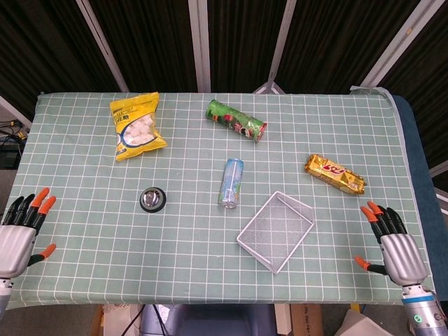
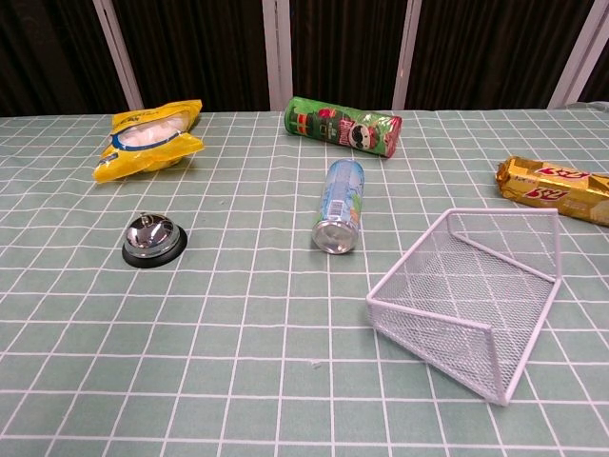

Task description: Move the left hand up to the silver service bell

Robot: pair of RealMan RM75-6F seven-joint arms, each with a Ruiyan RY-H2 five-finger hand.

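Observation:
The silver service bell (image 1: 152, 199) on its black base stands on the green checked cloth, left of centre; the chest view shows the bell (image 2: 152, 239) at the left. My left hand (image 1: 21, 234) hovers at the table's near left corner, well to the left of the bell and a little nearer me, fingers spread and holding nothing. My right hand (image 1: 392, 243) is at the near right corner, fingers apart and empty. Neither hand shows in the chest view.
A yellow snack bag (image 1: 136, 127) lies far left, a green crisp tube (image 1: 236, 120) at the back centre. A blue can (image 1: 231, 182) lies on its side mid-table beside a white wire basket (image 1: 276, 230). A gold biscuit pack (image 1: 334, 173) lies at the right.

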